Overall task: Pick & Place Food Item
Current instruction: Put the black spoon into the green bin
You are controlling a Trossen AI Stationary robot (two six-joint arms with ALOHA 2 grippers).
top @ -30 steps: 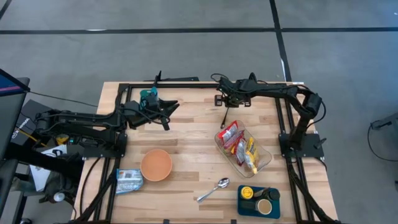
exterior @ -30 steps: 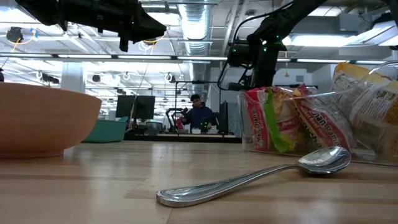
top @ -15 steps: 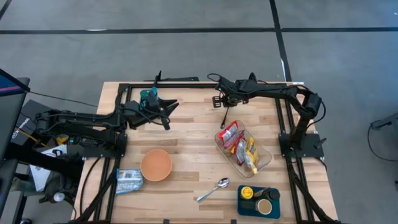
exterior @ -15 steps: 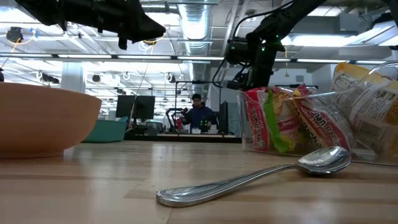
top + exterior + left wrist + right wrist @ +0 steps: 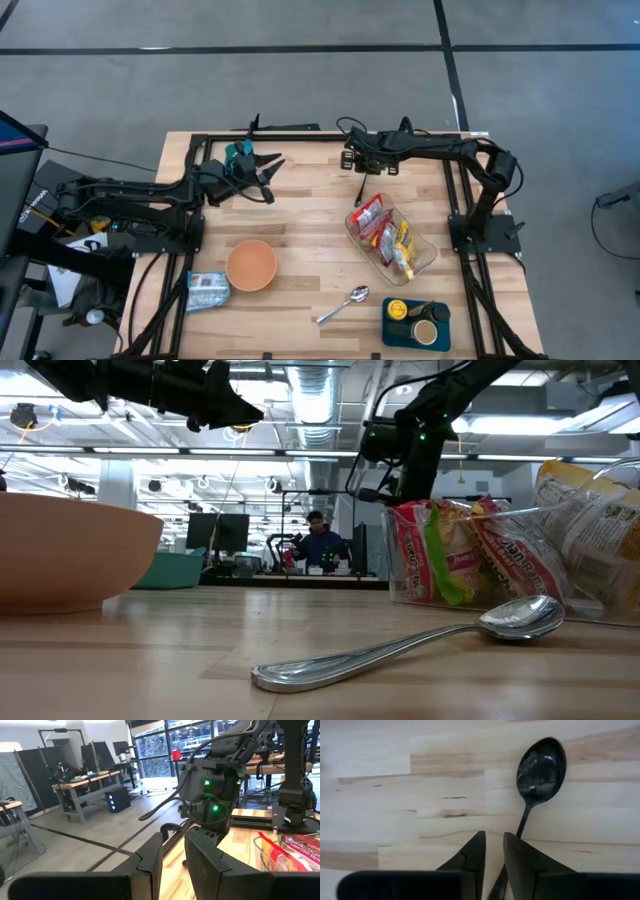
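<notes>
Noodle packs [image 5: 384,231] sit in the clear tub [image 5: 427,250], 4 o'clock of centre. Right gripper [image 5: 352,160], nearly shut and empty, hangs at 12; swing to the tub, open wide, descend straight. Left gripper [image 5: 268,170] waits, nearly shut.

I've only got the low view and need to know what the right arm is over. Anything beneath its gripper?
Observer: Yes: a black spoon lies on the wood just below the right gripper, in the table's far half.
Operator: Where's that from the clear container?
Observer: Seen from above, just beyond the clear container of food packets, not touching it.
Operator: And the left arm?
Observer: The left gripper hangs above bare wood beyond the orange bowl.
</notes>
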